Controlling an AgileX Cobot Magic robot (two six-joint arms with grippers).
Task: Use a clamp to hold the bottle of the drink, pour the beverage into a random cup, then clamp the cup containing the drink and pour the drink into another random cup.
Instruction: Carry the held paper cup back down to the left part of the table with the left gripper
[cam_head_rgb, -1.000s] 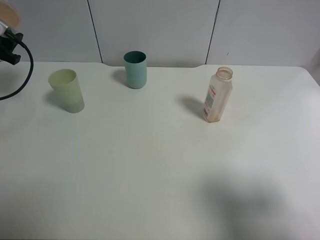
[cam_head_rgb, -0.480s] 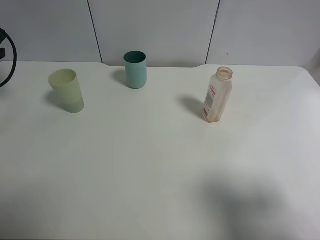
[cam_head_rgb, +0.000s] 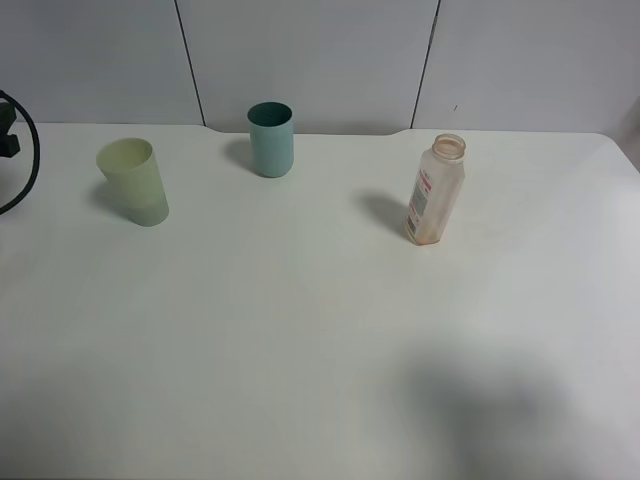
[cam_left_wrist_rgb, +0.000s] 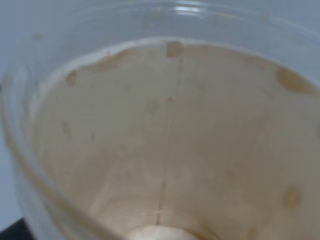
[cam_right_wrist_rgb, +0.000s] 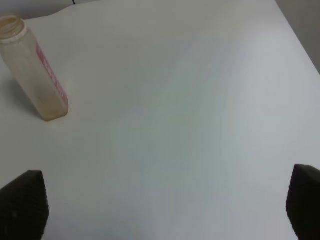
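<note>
The tan inside of the white cup (cam_left_wrist_rgb: 165, 140) fills the left wrist view from very close, with brown drops and streaks of the beverage on its wall. My left gripper's fingers are hidden there, and it is outside the exterior view. The bottle (cam_head_rgb: 435, 192) stands uncapped at the right rear of the table (cam_head_rgb: 300, 330), also seen in the right wrist view as the bottle (cam_right_wrist_rgb: 36, 75), holding only a brownish tint. The pale yellow-green tumbler (cam_head_rgb: 133, 182) stands at the left rear. My right gripper (cam_right_wrist_rgb: 160, 210) is open over bare table, well short of the bottle.
A teal tumbler (cam_head_rgb: 270, 139) stands at the rear middle, near the wall. A black cable loop (cam_head_rgb: 24, 165) hangs in at the left edge. A soft shadow lies on the table's front right.
The left arm and the tan cup mouth at the upper left corner have moved out of the exterior view; only the cable loop and a black piece of the arm stay. The bottle and both tumblers have not moved.
</note>
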